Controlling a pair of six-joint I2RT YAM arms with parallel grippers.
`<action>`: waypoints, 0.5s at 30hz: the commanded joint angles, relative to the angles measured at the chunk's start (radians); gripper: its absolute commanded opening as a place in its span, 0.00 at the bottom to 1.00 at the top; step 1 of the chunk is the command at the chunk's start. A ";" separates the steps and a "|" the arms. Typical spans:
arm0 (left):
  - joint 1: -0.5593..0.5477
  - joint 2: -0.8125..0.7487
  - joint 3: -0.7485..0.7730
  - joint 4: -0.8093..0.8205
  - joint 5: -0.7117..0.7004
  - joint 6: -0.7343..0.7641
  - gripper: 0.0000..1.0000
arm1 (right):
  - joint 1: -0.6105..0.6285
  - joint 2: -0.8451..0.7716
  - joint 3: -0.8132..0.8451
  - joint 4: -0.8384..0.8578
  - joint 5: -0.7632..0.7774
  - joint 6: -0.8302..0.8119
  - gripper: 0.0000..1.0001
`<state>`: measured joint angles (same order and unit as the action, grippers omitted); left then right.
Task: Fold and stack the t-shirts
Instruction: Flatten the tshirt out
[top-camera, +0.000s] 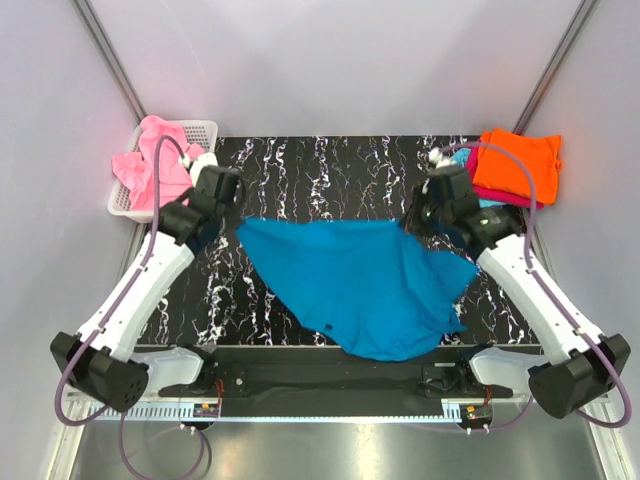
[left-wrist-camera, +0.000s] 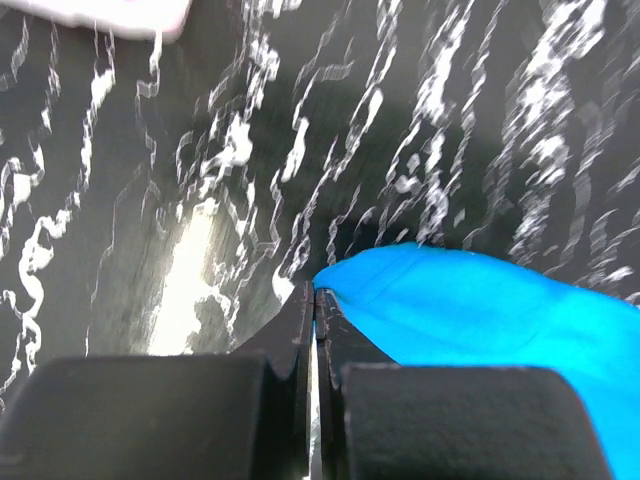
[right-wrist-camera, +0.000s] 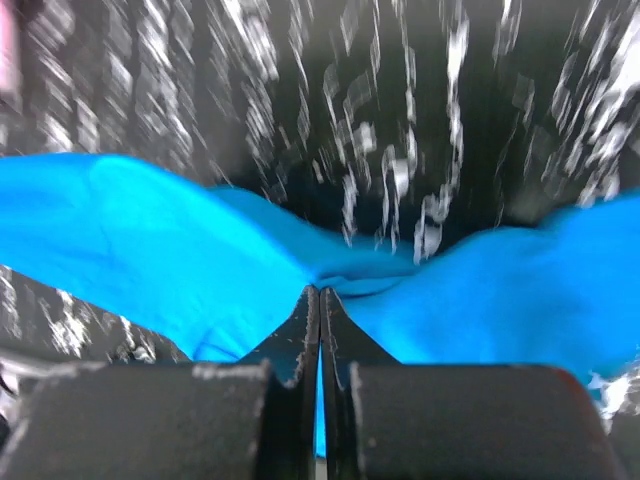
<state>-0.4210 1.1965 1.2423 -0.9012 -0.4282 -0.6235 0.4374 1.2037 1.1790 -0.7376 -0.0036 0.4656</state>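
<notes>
A teal-blue t-shirt (top-camera: 360, 285) hangs stretched between my two arms above the black marbled table (top-camera: 330, 170), sagging toward the near edge. My left gripper (top-camera: 235, 218) is shut on its left corner, and the cloth (left-wrist-camera: 480, 310) leaves the closed fingertips to the right. On the other side my right gripper (top-camera: 410, 222) is shut on the shirt's right edge, with blue cloth (right-wrist-camera: 180, 260) bunched on both sides of the closed jaws. A pink t-shirt (top-camera: 150, 160) lies in the basket. Orange (top-camera: 518, 160) and magenta (top-camera: 510, 197) t-shirts lie folded at the back right.
A white mesh basket (top-camera: 200, 130) stands at the table's back left corner. The stack of folded shirts takes up the back right corner, a light cyan edge (top-camera: 488, 202) showing under it. Grey walls close in both sides.
</notes>
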 joint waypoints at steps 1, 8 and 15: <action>0.024 0.056 0.176 0.025 -0.032 0.048 0.00 | -0.003 -0.004 0.192 -0.072 0.128 -0.091 0.00; 0.112 0.149 0.521 0.001 -0.011 0.123 0.00 | -0.003 -0.012 0.349 -0.114 0.309 -0.163 0.00; 0.139 0.141 0.772 0.031 0.022 0.172 0.00 | -0.003 -0.153 0.240 -0.008 0.289 -0.151 0.00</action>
<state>-0.2951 1.3754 1.9259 -0.9245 -0.4129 -0.5068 0.4377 1.1229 1.4277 -0.8055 0.2260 0.3367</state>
